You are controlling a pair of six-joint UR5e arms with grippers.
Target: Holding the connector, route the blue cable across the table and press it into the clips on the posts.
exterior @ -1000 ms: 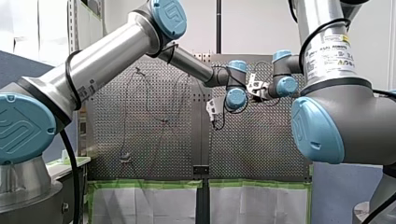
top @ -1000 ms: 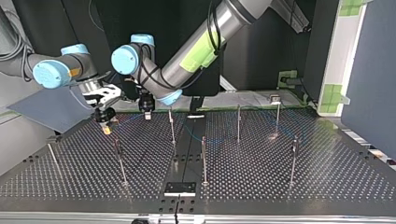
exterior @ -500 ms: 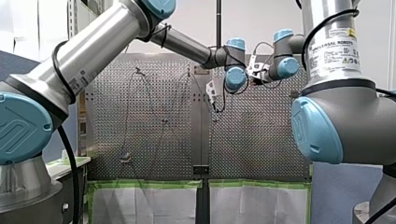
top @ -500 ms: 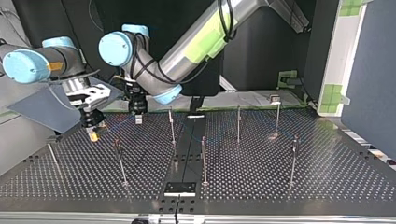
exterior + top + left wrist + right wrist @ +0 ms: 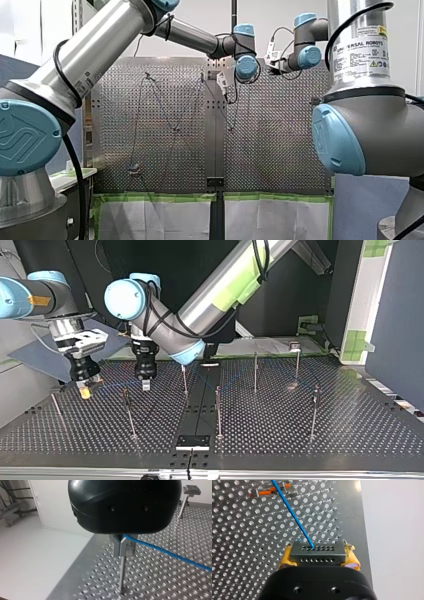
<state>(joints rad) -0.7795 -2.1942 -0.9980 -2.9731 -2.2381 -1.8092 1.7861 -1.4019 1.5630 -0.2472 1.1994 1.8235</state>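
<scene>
**Right claw** (image 5: pixel 319 555): closed, its yellow pads (image 5: pixel 286 557) clamping the connector (image 5: pixel 317 552), a grey block with 2 rows of holes. The blue cable (image 5: pixel 292 510) leaves the upper row and runs ahead over the perforated desk (image 5: pixel 300 430). It passes close to an orange-and-metal part (image 5: pixel 272 491); contact between them cannot be told.

In the top view this claw hangs just above the desk at the far left, pointing down.

**Left claw** (image 5: pixel 145 384): hangs nose-down near the right claw, on its right in the top view. Its grey fingertips show below the black housing in the left wrist view, close together. There the cable emerges from beneath the housing, level with the head of a thin post (image 5: pixel 121 572) standing in the desk.

**Surroundings**: more upright posts stand across the desk.
</scene>
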